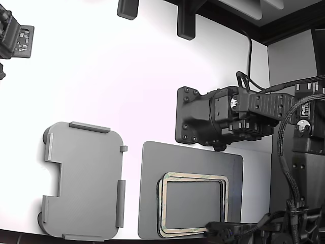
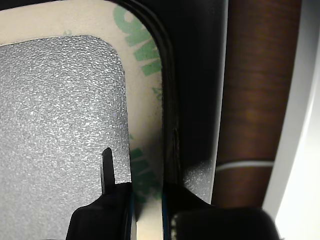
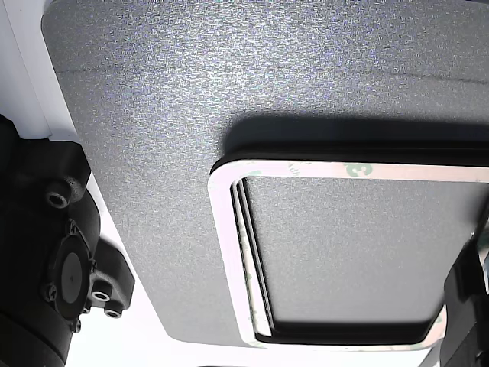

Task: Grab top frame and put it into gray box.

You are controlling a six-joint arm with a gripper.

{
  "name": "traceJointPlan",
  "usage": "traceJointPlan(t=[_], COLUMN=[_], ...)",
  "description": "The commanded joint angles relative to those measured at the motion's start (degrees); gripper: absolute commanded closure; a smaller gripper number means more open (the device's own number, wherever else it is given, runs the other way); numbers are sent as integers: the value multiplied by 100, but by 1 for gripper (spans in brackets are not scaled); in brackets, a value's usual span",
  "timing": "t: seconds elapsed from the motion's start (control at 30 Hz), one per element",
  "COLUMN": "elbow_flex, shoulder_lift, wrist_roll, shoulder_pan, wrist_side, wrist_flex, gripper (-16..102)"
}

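Gripper [image 2: 147, 200] pinched onto frame [image 2: 145, 125], apparently the top one, stacked on mat [image 1: 152, 203] near worktop's [image 1: 127, 76] front edge; box [image 1: 84, 178] alongside, apart.

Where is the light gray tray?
In the exterior view, the shallow light-gray plastic tray lies on the white table at lower left, just left of the darker gray flat mat.

matt paper-like top frame [image 2: 145, 100], pebbled mat [image 2: 60, 130]

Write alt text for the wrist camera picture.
Close-up: the black pincer straddles one side of the top frame, a tan strip with green markings, on a textured gray mat. A wood-grain surface lies beyond.
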Motion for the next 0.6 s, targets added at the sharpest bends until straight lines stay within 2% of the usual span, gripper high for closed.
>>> traceJointPlan(t=[0.0, 0.17, 0.27, 0.4, 0.5, 0.57], elbow_flex=[-105, -308, -721, -1362, -1406, -1573], shoulder_lift=[193, 220, 237, 255, 422, 439], wrist_roll=[-18, -70, 9, 1591, 2619, 3155], shoulder_pan=[-53, -70, -97, -132, -308, -580], wrist_side=[9, 35, 176, 747, 1336, 1503], wrist_flex=[-18, 211, 580, 993, 861, 940], gripper=[96, 97, 97, 97, 97, 97])
